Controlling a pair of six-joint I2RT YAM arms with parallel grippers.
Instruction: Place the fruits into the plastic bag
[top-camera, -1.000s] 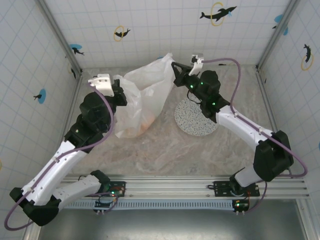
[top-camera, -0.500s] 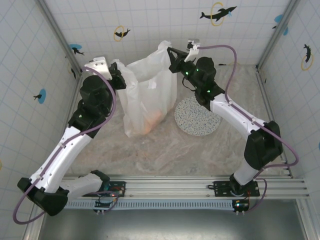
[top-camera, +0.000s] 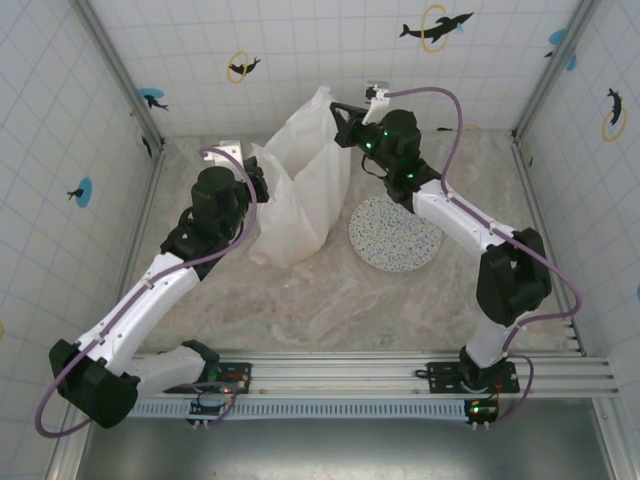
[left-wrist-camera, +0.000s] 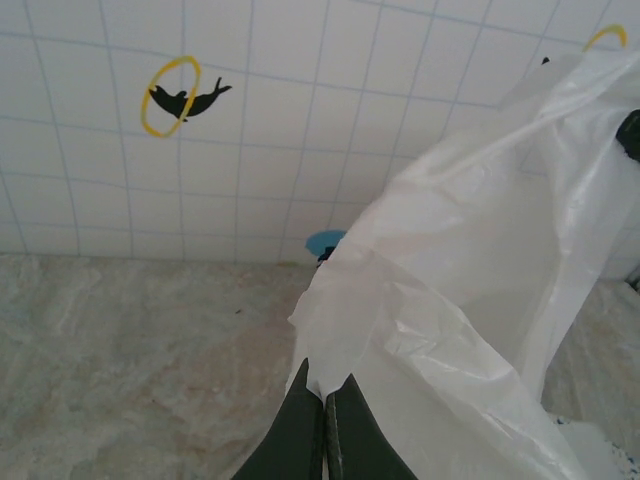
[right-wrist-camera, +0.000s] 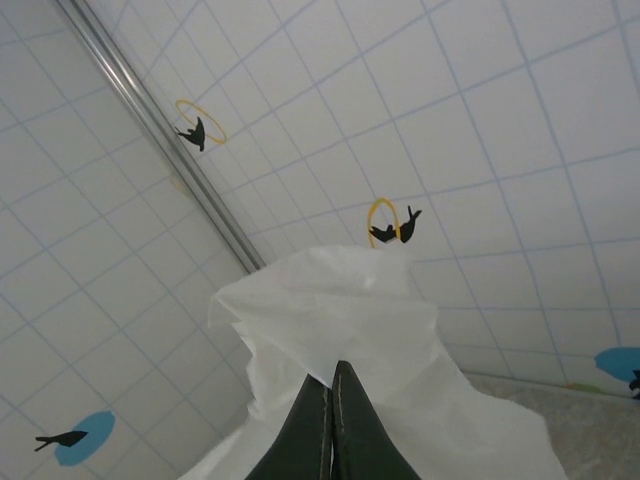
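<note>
Two closed grips hold the bag up; the filling looks done.

Top view: the bag (top-camera: 300, 205) stands tall at 12 o'clock on the table (top-camera: 330, 300). The left gripper (top-camera: 262, 181) has its jaws pressed together on the bag's 9 o'clock edge, and the right gripper (top-camera: 337, 108) is clamped the same way on its peak at 1 o'clock. The plate (top-camera: 395, 235), just beside the bag at its 3 o'clock, is bare, so I judge the fruit to be inside, hidden by the white film. What is left seems only to lower the bag and let go. Left wrist view: the left gripper (left-wrist-camera: 325, 388) pinches a fold of the bag (left-wrist-camera: 470, 300), whose film spreads away toward 2 o'clock. Right wrist view: the right gripper (right-wrist-camera: 334, 375) nips a bunched corner of the bag (right-wrist-camera: 330, 300), which rises toward 12 o'clock against the tiled wall (right-wrist-camera: 480, 120).
</note>
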